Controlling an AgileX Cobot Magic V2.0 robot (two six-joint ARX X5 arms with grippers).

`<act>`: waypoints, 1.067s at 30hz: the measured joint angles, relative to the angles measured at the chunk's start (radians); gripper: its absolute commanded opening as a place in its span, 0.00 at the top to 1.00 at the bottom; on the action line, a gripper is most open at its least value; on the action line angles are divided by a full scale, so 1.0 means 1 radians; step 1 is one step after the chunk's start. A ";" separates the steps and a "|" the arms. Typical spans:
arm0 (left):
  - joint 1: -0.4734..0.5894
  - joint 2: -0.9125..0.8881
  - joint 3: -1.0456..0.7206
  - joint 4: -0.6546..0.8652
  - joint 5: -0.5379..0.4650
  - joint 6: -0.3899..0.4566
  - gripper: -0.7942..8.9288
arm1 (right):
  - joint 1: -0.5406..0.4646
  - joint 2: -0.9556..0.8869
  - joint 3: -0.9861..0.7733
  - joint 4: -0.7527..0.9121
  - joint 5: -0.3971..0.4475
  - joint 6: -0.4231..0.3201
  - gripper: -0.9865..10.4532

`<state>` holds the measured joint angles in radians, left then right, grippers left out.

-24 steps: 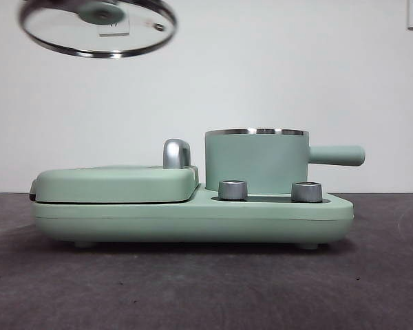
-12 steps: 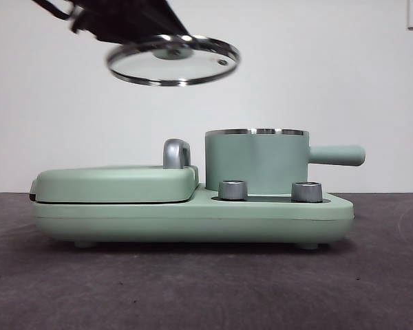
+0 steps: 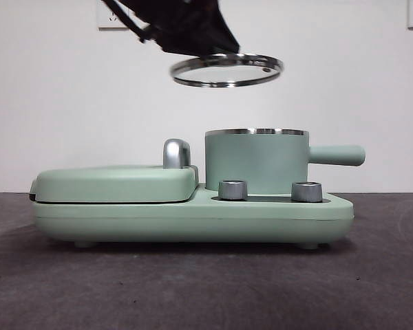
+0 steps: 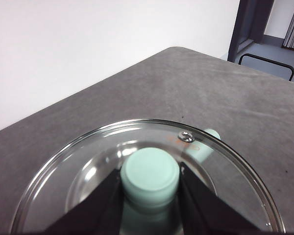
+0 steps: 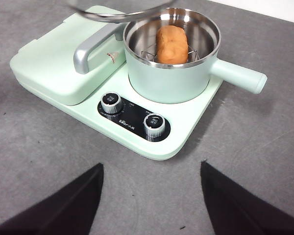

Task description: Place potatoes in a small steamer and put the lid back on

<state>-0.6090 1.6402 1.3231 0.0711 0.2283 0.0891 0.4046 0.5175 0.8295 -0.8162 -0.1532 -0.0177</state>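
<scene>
The glass lid (image 3: 227, 70) with its steel rim hangs level in the air above and a little left of the mint-green steamer pot (image 3: 256, 161). My left gripper (image 4: 151, 193) is shut on the lid's green knob (image 4: 151, 175); it shows as a dark mass at the top of the front view (image 3: 182, 31). The orange-brown potato (image 5: 172, 44) lies on the rack inside the pot (image 5: 171, 73); the lid's rim (image 5: 118, 14) shows at the far edge. My right gripper (image 5: 149, 196) is open and empty, held above the table in front of the appliance.
The pot stands on a mint-green appliance base (image 3: 193, 218) with a hinged grill plate (image 3: 113, 182), a steel handle (image 3: 176, 152) and two knobs (image 3: 233, 190). The pot's straight handle (image 3: 337, 155) sticks out to the right. Dark grey tabletop (image 3: 193, 289) lies around.
The left gripper has carried the lid rightward from the upper left corner toward the pot, and the lid has levelled out. The pot and right arm have not moved.
</scene>
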 measured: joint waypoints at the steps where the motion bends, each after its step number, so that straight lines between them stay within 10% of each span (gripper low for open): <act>1: -0.004 0.027 0.025 0.001 -0.001 0.001 0.90 | 0.000 0.000 0.000 0.000 0.000 0.000 0.65; 32: -0.018 0.282 0.160 0.053 -0.002 0.043 0.90 | 0.000 0.000 0.000 0.000 0.000 0.000 0.65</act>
<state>-0.6266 1.9224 1.4830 0.1246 0.2268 0.1318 0.4046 0.5175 0.8295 -0.8165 -0.1528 -0.0177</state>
